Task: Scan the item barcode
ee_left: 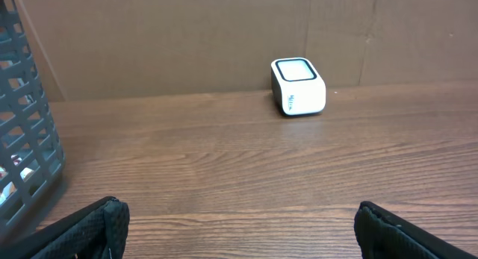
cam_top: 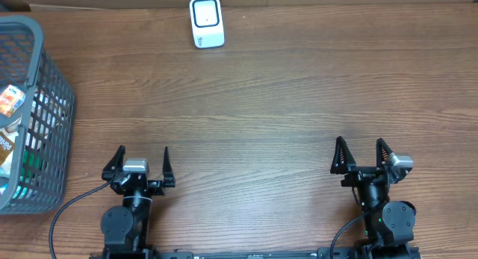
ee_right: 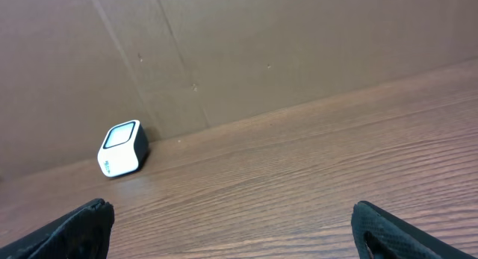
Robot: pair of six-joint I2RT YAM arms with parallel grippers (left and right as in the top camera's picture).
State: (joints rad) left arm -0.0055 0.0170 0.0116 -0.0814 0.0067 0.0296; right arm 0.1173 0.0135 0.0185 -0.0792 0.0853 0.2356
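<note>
**A:** Far left?

**B:** Grey plastic lattice basket point(cam_top: 56, 117), standing at the left edge of the brown wood-grain tabletop point(cam_top: 261, 102), partly cut off by the overhead view. Inside: assorted packaged goods, among them an orange-and-white packet point(cam_top: 9, 101) against the outer side. Remaining contents glimpsed through the mesh and the open top, too muddled to name. Print on the packets too small to read.

**A:** Next along?

**B:** Left jaws, black, at the near edge, just right of the basket and clear of it. Spread as wide as possible, holding nothing, tips pointing toward the far edge. Black cable point(cam_top: 67, 207) looping out beside the arm base.

**A:** Beyond that?

**B:** Small white rounded-box barcode scanner with a dark-rimmed window point(cam_top: 206, 22), set at the far edge of the tabletop, left of centre, close against the brown cardboard backdrop point(ee_left: 149, 35). Upright, window face slanted upward. Well apart from the basket and from both sets of jaws. Bare wood all round it.

**A:** Far right?

**B:** Right jaws, black, at the near edge, right of centre. Likewise fully spread, nothing between the fingers point(ee_right: 75, 229), tips toward the far edge. Scanner well off to the left in the right wrist view, untouched.

**A:** Goods for scanning?

**B:** All in the basket, none on the tabletop, none in either grip.
</note>
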